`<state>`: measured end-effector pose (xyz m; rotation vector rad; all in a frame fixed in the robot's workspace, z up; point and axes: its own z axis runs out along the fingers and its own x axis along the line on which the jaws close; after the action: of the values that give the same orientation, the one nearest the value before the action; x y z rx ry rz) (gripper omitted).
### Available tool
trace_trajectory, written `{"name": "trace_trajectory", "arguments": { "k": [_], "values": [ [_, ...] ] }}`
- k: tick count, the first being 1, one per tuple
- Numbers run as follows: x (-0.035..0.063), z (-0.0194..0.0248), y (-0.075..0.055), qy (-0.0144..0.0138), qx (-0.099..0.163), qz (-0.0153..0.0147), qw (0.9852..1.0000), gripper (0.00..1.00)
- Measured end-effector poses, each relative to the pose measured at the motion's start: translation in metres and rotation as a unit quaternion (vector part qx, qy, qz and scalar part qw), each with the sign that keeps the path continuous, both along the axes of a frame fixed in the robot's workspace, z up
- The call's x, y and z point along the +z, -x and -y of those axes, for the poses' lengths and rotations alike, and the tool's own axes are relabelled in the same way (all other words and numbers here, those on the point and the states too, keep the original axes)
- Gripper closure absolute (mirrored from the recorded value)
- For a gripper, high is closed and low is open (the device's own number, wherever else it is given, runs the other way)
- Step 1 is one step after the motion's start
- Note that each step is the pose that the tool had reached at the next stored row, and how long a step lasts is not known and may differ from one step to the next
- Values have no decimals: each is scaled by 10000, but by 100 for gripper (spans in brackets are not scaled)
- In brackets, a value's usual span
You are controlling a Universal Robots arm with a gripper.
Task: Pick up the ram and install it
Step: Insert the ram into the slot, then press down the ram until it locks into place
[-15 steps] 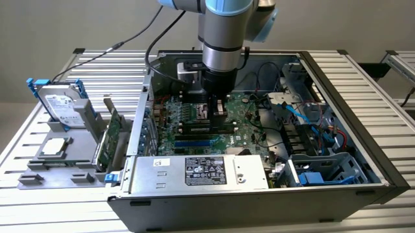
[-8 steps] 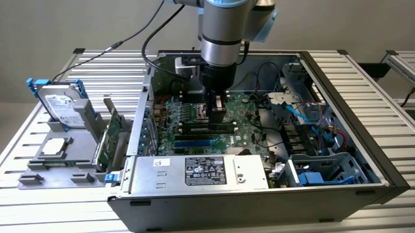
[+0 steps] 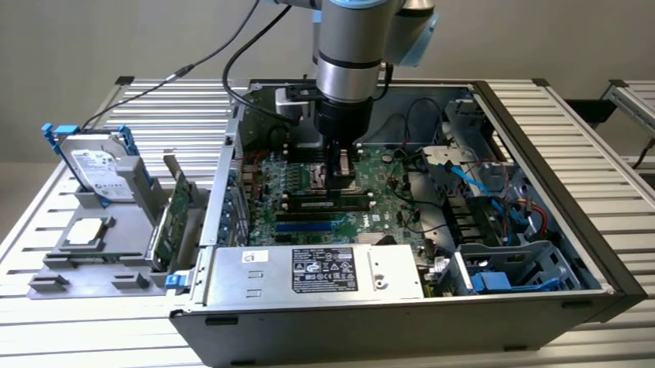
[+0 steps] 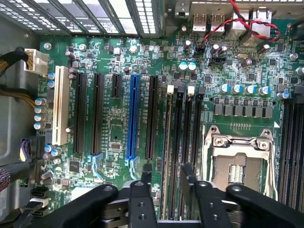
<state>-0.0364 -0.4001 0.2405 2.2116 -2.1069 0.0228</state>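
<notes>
RAM [image 3: 327, 202] appears to stand on edge in a DIMM slot at centre of the exterior view, directly below the gripper [image 3: 343, 172]; full seating cannot be confirmed. In the wrist view the gripper [image 4: 166, 176] has its fingers apart, straddling the slot rows w/o clamping anything.

Risks:
- Stick tilted or half-latched: uneven downward load may crack it or bend slot contacts.
- Fingertip offset: may strike CPU socket [image 4: 237, 156] beside the slots.

Clearance: slots sit close together, little lateral room. Red/black cable [image 4: 247, 23] lies well apart. Case wall [image 3: 227, 192] on the exterior view's left is clear of the arm; vertical path open.
</notes>
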Motion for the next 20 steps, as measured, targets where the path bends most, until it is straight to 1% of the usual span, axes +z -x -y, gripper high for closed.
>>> {"name": "trace_trajectory", "arguments": {
  "k": [2,3,5,7,18,20],
  "values": [
    [0,0,0,0,0,0,10000,76],
    [0,0,0,0,0,0,10000,76],
    [0,0,0,0,0,0,10000,87],
    [0,0,0,0,0,0,10000,89],
    [0,0,0,0,0,0,10000,89],
    [-12,0,0,5,0,0,10000,89]
  ]
}}
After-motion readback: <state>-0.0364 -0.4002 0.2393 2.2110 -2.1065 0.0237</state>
